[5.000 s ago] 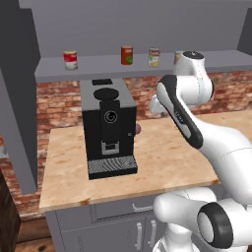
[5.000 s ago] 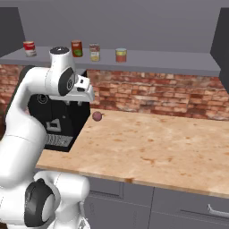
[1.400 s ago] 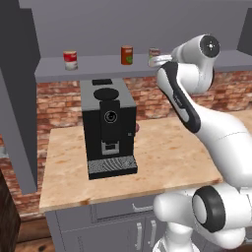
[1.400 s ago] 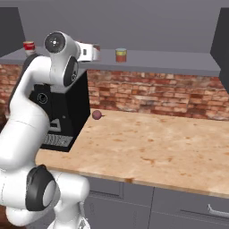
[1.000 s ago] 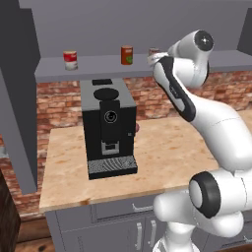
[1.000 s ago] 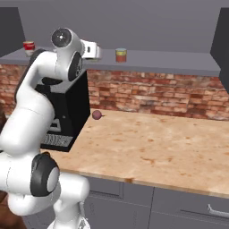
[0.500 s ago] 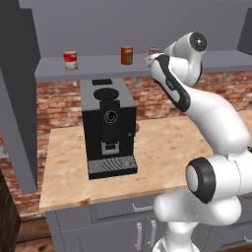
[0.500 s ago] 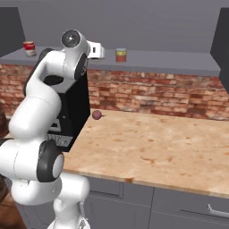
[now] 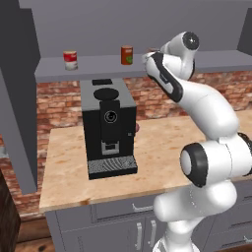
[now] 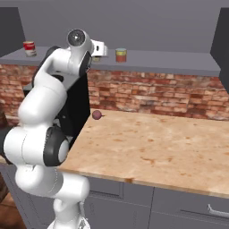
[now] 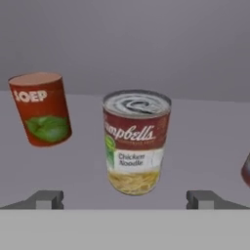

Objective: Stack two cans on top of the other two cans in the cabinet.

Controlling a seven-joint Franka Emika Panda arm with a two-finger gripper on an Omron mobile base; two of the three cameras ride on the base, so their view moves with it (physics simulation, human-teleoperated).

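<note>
- you have the gripper [image 11: 125,197] up at shelf height, its fingers [image 11: 46,198] spread wide apart and holding nothing.
- straight ahead of it in the hand view stands the chicken noodle can [image 11: 135,141], upright, red band on top, pale below with a yellow-green label; it sits centred between the two fingertips but a little beyond them, not touching either.
- to the left of that can in the hand view is the orange-red can [image 11: 42,109] with the green patch, apart from the noodle can; it looks tilted there, though the camera itself may be rolled.
- at the right edge of the hand view a sliver of another red tin [image 11: 246,171] shows; you cannot tell more about it.
- all of these stand on the long grey shelf of the cabinet [image 9: 98,66].
- in the left base view the orange-red can [image 9: 127,55] stands near the middle of the shelf, just left of the hand, and the red-and-white can [image 9: 70,60] stands well apart from it, far to the left.
- in the right base view another can [image 10: 120,55] stands just right of the hand, and the red-and-white can [image 10: 29,48] is at the shelf's left end.
- no can is stacked on another yet.
- below the shelf, a black coffee machine [image 9: 109,128] sits on the wooden counter [image 10: 170,147], against the brick wall, with a small dark red ball [image 10: 96,115] on the counter beside it.
</note>
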